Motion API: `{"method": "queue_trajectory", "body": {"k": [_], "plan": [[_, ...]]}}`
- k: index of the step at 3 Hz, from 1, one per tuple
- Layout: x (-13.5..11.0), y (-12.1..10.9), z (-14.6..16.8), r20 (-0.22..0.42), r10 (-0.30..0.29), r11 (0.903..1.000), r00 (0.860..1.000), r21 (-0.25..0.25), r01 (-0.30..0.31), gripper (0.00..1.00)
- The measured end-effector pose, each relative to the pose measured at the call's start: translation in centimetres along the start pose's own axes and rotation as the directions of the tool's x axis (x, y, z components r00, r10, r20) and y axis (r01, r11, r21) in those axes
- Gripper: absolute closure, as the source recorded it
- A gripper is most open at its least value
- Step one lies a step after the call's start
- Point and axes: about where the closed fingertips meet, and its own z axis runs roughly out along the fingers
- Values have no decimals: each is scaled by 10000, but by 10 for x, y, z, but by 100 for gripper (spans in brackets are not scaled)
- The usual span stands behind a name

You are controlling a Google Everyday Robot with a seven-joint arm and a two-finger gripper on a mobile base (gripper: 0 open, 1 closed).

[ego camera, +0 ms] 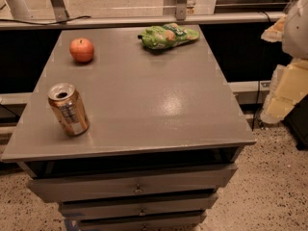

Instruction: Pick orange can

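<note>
The orange can (69,109) stands upright near the front left corner of the grey table (144,100). It is copper-orange with a silver top, an open pull-tab hole and pale label markings. My gripper (285,93) shows as white and pale yellow parts at the right edge of the camera view, off the table's right side and far from the can. It holds nothing that I can see.
A red-orange apple (82,50) sits at the back left of the table. A green snack bag (168,35) lies at the back right. Drawers (137,186) are below the tabletop. A rail (144,20) runs behind the table. The floor is speckled.
</note>
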Motion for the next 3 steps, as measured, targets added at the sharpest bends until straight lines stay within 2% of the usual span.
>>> {"method": "queue_trajectory", "body": {"k": [1, 2, 3], "plan": [[0, 0, 0, 1, 0, 10000, 10000, 2, 0, 0], [-12, 7, 7, 744, 308, 9985, 9968, -475, -274, 0], [-57, 24, 33, 2583, 857, 9875, 9623, -1500, -477, 0]]}}
